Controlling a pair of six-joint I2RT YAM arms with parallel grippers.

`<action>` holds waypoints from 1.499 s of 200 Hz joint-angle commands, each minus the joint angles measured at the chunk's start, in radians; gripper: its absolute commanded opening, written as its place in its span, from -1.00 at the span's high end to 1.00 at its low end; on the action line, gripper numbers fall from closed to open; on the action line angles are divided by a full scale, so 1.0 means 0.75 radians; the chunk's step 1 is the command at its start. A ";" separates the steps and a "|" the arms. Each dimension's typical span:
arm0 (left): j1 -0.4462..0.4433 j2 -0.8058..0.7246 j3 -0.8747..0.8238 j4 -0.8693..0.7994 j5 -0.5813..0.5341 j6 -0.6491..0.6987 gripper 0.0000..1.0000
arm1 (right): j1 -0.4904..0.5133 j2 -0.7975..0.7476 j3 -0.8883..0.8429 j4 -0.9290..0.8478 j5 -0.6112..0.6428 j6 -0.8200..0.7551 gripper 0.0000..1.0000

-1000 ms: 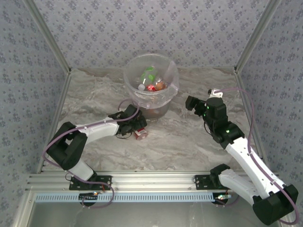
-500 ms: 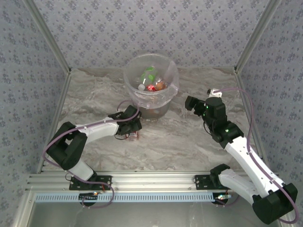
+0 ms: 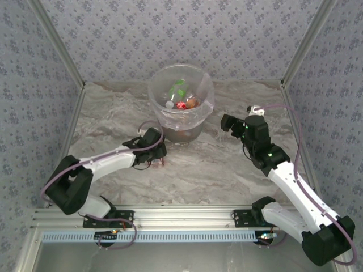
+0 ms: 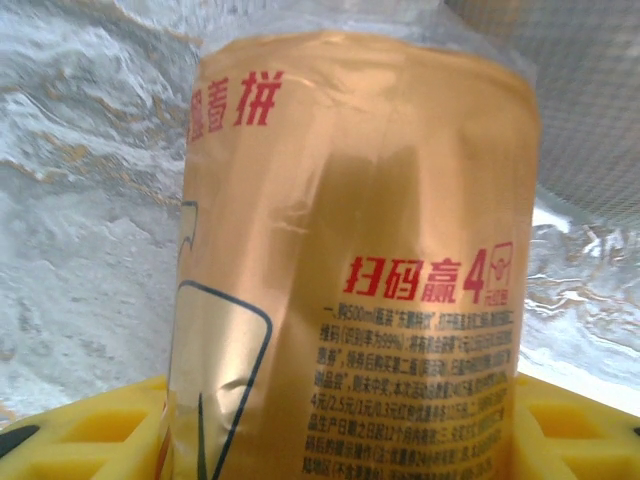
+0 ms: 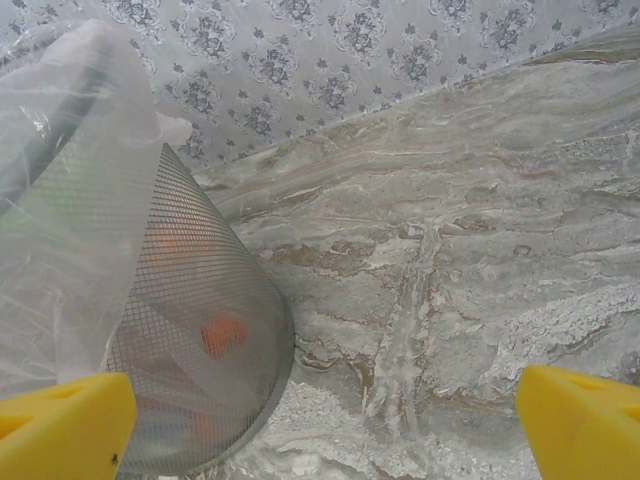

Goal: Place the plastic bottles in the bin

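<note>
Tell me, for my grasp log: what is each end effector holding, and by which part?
Left end effector: a bottle, gripped around its orange-labelled middle. Right end effector: open, holding nothing.

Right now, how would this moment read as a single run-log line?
left tool: closed on orange-label bottle | right tool: open, empty, beside bin | bin: several bottles inside

Golden-orange bottle (image 4: 360,180), grey marbled table (image 3: 227,170)
</note>
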 commanded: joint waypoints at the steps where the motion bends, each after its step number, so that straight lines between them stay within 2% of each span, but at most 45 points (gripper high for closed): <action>1: 0.008 -0.124 -0.021 0.029 -0.097 0.065 0.07 | -0.009 0.003 0.017 0.026 -0.006 0.007 -1.00; 36: 0.009 -0.317 -0.019 -0.118 -0.403 0.026 0.07 | -0.007 -0.005 0.013 0.066 -0.074 -0.027 -1.00; 65: 0.031 -0.421 0.033 -0.146 -0.564 0.140 0.08 | -0.003 -0.016 -0.001 0.138 -0.158 -0.064 -1.00; 81: 0.065 -0.452 0.089 -0.143 -0.603 0.207 0.08 | 0.002 -0.023 -0.009 0.180 -0.198 -0.091 -1.00; 112: 0.159 -0.495 0.196 -0.031 -0.564 0.348 0.09 | 0.010 -0.027 -0.002 0.214 -0.275 -0.163 -1.00; 127: 0.200 -0.505 0.249 0.077 -0.481 0.447 0.10 | 0.016 -0.030 0.002 0.217 -0.314 -0.196 -1.00; 139: 0.233 -0.491 0.311 0.128 -0.327 0.529 0.11 | 0.021 -0.033 0.006 0.216 -0.334 -0.217 -1.00; 183: 0.239 -0.360 0.545 0.236 -0.052 0.686 0.12 | 0.055 -0.029 0.007 0.208 -0.352 -0.271 -1.00; 216: 0.239 -0.239 0.686 0.323 0.166 0.719 0.12 | 0.067 -0.024 0.023 0.174 -0.317 -0.280 -1.00; 260: 0.238 -0.039 0.936 0.263 0.471 0.707 0.11 | 0.076 -0.041 0.030 0.124 -0.294 -0.301 -1.00; 300: 0.216 0.130 1.135 0.147 0.554 0.664 0.11 | 0.078 -0.048 0.027 0.120 -0.281 -0.301 -1.00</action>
